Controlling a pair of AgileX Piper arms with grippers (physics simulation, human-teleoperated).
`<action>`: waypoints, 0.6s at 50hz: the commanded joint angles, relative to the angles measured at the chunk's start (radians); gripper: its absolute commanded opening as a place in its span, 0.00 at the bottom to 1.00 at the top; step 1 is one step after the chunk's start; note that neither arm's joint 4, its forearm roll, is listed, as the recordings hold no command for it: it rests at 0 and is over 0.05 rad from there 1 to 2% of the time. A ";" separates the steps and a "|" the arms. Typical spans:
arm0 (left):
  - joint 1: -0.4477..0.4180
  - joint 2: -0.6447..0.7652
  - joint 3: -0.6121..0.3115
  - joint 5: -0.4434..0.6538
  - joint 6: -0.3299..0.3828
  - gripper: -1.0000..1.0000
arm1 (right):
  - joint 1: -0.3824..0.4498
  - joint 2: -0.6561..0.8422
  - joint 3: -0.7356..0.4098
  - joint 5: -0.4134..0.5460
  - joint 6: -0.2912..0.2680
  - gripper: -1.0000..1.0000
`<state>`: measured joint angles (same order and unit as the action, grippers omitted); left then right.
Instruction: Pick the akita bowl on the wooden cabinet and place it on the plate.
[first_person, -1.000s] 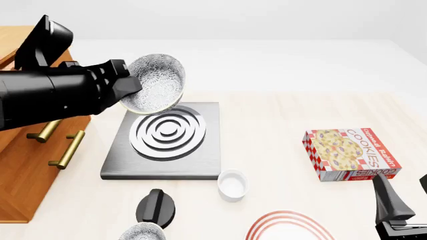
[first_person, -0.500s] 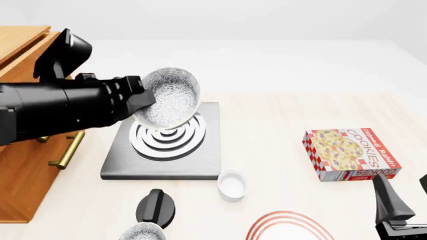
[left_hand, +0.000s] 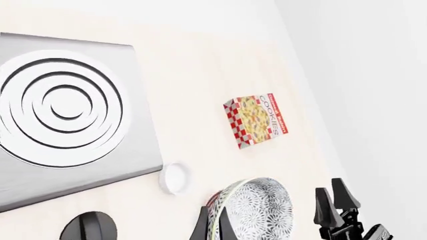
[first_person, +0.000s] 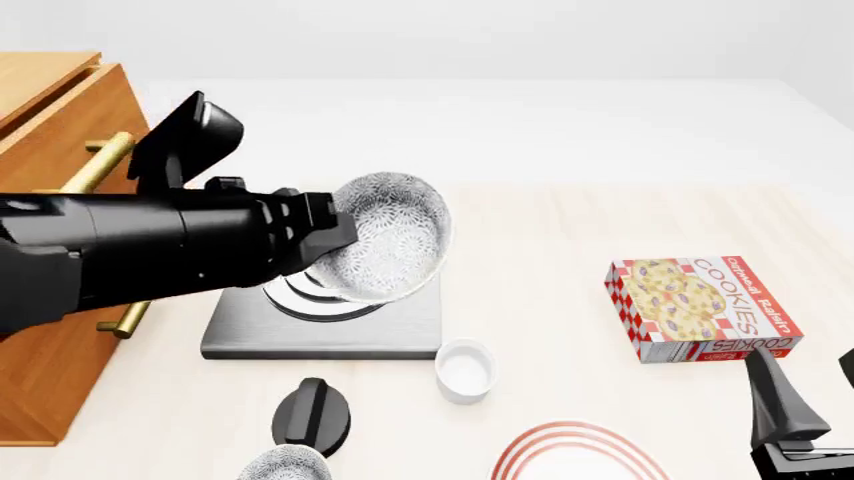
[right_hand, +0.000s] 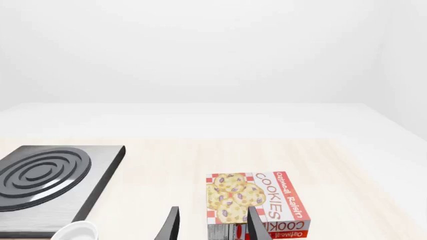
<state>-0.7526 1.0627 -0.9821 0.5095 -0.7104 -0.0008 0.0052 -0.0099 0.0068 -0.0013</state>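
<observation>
We watched the left gripper (first_person: 334, 235), clamped on the speckled grey-and-white akita bowl (first_person: 387, 237), carry it rightward over the stove slab, nearer the red-ringed white plate (first_person: 577, 452); the right gripper (right_hand: 210, 225) waited, spread.

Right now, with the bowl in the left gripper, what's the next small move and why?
Probably carry the akita bowl on toward the near right and lower. The left gripper holds it tilted above the stove slab, while the plate lies at the table's near edge, past the white ramekin.
</observation>
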 joint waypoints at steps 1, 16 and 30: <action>-0.059 0.014 0.003 -0.012 -0.003 0.00 | 0.000 -0.001 -0.001 0.001 -0.001 1.00; -0.125 0.055 0.026 -0.047 -0.013 0.00 | 0.000 0.000 -0.001 0.001 -0.001 1.00; -0.153 0.110 0.061 -0.097 -0.024 0.00 | 0.000 0.002 -0.001 -0.001 0.001 1.00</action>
<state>-0.8837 1.1377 -0.9368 0.4473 -0.7329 -0.0009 0.0061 -0.0107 0.0067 -0.0013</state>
